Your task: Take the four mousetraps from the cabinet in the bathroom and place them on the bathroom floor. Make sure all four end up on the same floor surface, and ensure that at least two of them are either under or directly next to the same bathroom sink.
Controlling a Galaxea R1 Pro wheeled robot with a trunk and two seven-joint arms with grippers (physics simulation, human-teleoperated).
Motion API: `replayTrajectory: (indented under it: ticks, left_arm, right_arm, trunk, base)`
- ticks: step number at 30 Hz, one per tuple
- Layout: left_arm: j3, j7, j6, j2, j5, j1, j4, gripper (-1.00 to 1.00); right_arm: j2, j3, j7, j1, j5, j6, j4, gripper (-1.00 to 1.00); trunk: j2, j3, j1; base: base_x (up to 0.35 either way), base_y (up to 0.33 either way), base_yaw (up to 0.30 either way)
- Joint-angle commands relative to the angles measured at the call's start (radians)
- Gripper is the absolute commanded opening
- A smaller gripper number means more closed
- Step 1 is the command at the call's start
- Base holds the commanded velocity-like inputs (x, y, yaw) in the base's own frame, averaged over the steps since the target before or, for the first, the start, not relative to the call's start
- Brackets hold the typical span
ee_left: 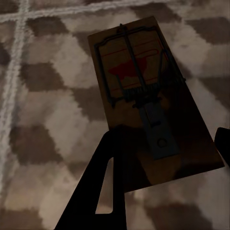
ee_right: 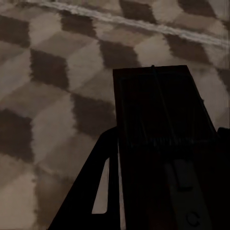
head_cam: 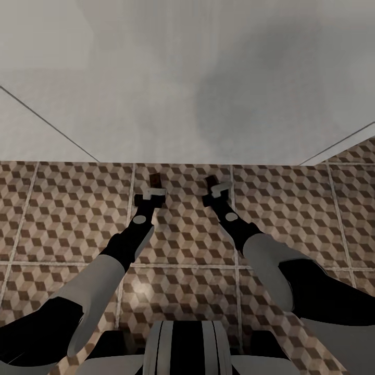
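Two mousetraps are in my grippers, low over the bathroom floor [head_cam: 62,208] with its cube-pattern tiles. My left gripper [head_cam: 154,191] is shut on a tan mousetrap [head_cam: 155,180]. The left wrist view shows this mousetrap [ee_left: 139,72] with dark wire bars and a red spot, its edges between the dark fingers [ee_left: 103,191]. My right gripper [head_cam: 216,190] is shut on a second mousetrap [head_cam: 211,182]. In the right wrist view that mousetrap [ee_right: 158,100] lies in shadow between the fingers [ee_right: 108,163]. The cabinet is out of view.
A broad white surface [head_cam: 198,78] rises just beyond the grippers at the floor's far edge; I cannot tell whether it is the sink's vanity or a wall. Tiled floor spreads to both sides, and more of it shows past the surface's right corner [head_cam: 359,151].
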Motion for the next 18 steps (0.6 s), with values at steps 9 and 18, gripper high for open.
replayTrajectory:
  ticks: [9, 18]
  left_arm:
    - [-0.007, 0.005, -0.003, 0.001, 0.004, -0.001, 0.021, -1.00]
    - [-0.006, 0.005, -0.003, 0.001, 0.004, -0.001, 0.058, -1.00]
  right_arm:
    - [0.000, 0.005, -0.051, -0.001, 0.000, -0.009, 0.003, -1.00]
    - [0.000, 0.005, -0.054, -0.001, 0.000, -0.011, 0.004, -1.00]
  trunk:
    - [0.000, 0.000, 0.000]
    - [0.000, 0.000, 0.000]
  base:
    - [0.000, 0.000, 0.000]
    - [0.000, 0.000, 0.000]
